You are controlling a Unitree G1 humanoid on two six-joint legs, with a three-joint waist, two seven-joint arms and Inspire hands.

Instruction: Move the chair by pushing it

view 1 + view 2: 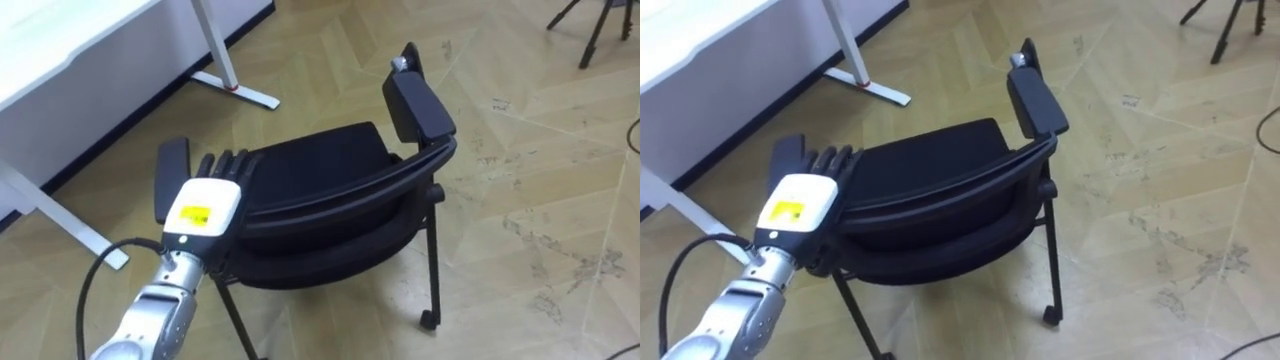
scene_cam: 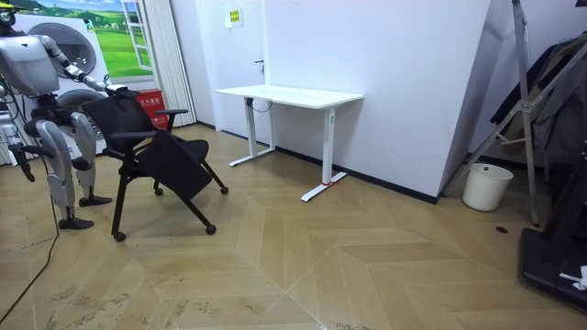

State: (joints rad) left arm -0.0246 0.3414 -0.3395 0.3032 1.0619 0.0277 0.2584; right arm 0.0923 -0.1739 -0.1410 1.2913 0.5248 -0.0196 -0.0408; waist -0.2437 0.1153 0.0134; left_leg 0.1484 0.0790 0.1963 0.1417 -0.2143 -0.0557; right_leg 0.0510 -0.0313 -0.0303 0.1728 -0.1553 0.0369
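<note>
**Left hand flat on one end of the chair's back**

The desk [image 1: 60, 45] stands beyond the chair [image 1: 320, 160], up and to its left. The left hand [image 1: 203, 208] lies with straight fingers over the left end of the chair's backrest [image 1: 340, 195] and grips nothing. The seat lies straight ahead of that hand, and the backrest runs crosswise to the right. A push from this end would likely swing the chair. The right hand [image 2: 25, 168] hangs well behind the chair
</note>
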